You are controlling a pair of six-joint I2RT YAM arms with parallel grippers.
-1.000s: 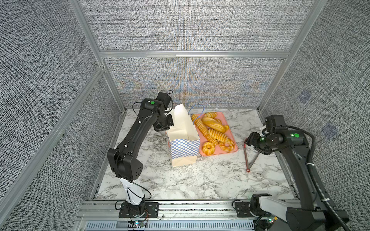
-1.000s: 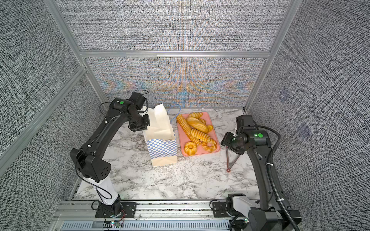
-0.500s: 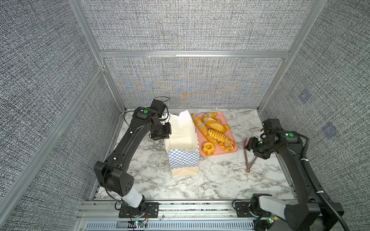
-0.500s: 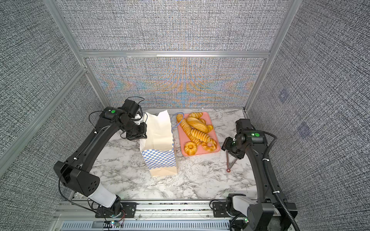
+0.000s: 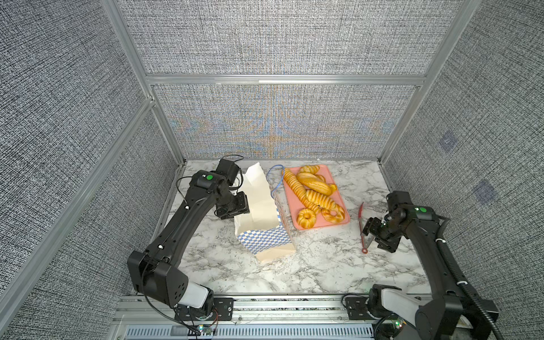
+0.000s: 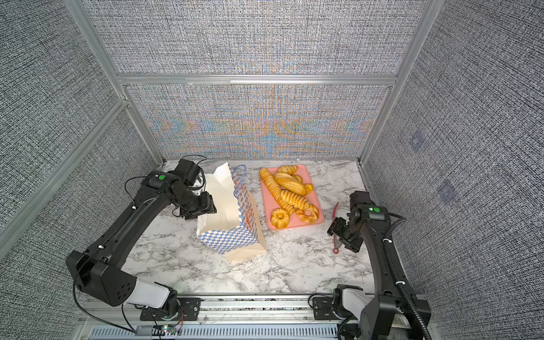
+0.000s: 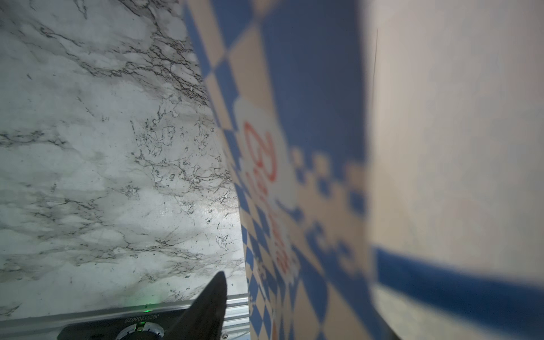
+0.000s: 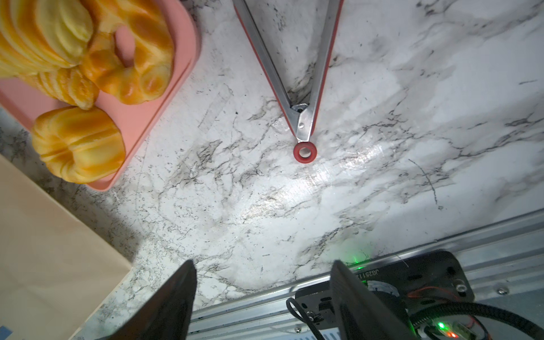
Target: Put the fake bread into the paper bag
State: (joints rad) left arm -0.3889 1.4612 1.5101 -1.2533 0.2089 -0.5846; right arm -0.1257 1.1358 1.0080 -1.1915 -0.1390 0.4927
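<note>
The paper bag [image 5: 265, 237] stands open but tilted to the left on the marble, left of the pink tray; both top views show it [image 6: 228, 237]. Several pieces of fake bread [image 5: 312, 195] lie on the tray [image 5: 323, 225], among them a long ridged loaf and two ring buns [image 8: 79, 144]. My left gripper [image 5: 240, 207] is at the bag's left rim, open. In the left wrist view one finger [image 7: 210, 303] shows outside the checkered wall [image 7: 294, 176]; the wall hides the other. My right gripper [image 8: 265, 273] is open and empty, low over the red tongs [image 8: 297, 88].
The red tongs [image 5: 362, 226] lie on the marble between the tray and the right arm. A blue cord handle [image 5: 275, 176] droops from the bag's rim toward the tray. Metal frame posts and grey fabric walls enclose the table; an aluminium rail [image 8: 441, 244] runs along the front edge.
My left gripper came forward along the bag's left rim and opened from shut. The bag shifted slightly toward the front. My right gripper dropped toward the tongs and opened wider.
</note>
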